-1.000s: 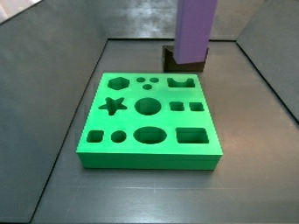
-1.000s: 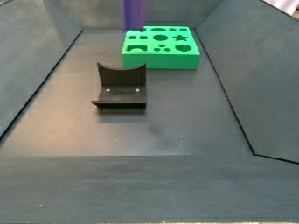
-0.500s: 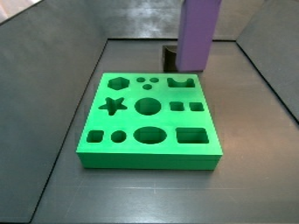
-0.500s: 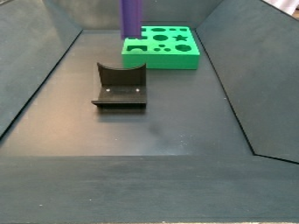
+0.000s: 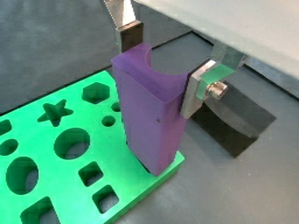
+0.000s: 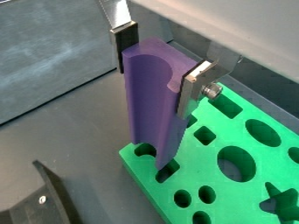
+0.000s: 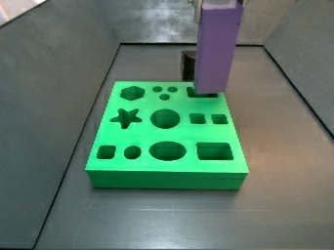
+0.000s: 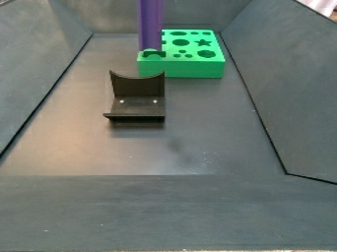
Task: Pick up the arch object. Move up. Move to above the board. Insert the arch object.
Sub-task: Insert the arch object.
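The arch object [image 7: 216, 49] is a tall purple block hanging upright, and its top face has a curved notch in a wrist view [image 5: 149, 96]. My gripper [image 5: 163, 63] is shut on its upper end, one silver finger on each side, also seen in a wrist view [image 6: 162, 63]. The block's lower end meets the green board [image 7: 144, 136] at the arch cut-out by the board's edge nearest the fixture. How deep it sits I cannot tell. In a side view the block [image 8: 152, 25] stands at the board's [image 8: 198, 63] near left corner. The gripper itself is cut off above both side views.
The fixture [image 8: 134, 96], a dark L-shaped bracket, stands on the grey floor a short way from the board, partly behind the block in a side view [image 7: 189, 64]. Sloping dark walls enclose the floor on all sides. The board's other cut-outs are empty.
The purple block has come straight down: its lower end hung above the board's edge before and now reaches the board's top at the arch cut-out.
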Robot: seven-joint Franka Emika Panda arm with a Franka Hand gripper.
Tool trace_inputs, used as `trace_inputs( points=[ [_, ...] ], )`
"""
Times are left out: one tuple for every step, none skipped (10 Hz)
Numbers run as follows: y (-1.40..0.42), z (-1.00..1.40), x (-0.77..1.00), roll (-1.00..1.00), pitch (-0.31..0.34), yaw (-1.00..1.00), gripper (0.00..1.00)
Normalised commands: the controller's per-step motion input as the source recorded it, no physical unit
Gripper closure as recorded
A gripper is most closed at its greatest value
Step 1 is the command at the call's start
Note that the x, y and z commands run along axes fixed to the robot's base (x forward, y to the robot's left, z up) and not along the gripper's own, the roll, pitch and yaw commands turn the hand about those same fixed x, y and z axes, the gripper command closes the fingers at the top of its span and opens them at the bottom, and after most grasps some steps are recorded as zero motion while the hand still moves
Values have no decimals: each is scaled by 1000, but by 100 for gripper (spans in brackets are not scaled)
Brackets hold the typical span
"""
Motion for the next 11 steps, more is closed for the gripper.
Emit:
trace_inputs(
  points=[
    [0, -163, 0, 51, 40, -329, 100],
    [0, -14, 77, 0, 0, -66, 100],
    [0, -3, 0, 3, 0, -69, 100],
    [0, -51, 0, 20, 0, -74, 100],
    [14, -91, -94, 34, 0, -66, 100],
    [0, -71, -43, 31, 0, -60, 100],
    [0, -23, -66, 44, 0, -43, 100],
    [0, -54, -129, 43, 0, -66, 100],
    [0, -31, -146, 24, 0, -80, 100],
    [0, -51, -243, 29, 0, -106, 100],
    [0, -100, -263, 37, 0, -123, 100]
  ],
)
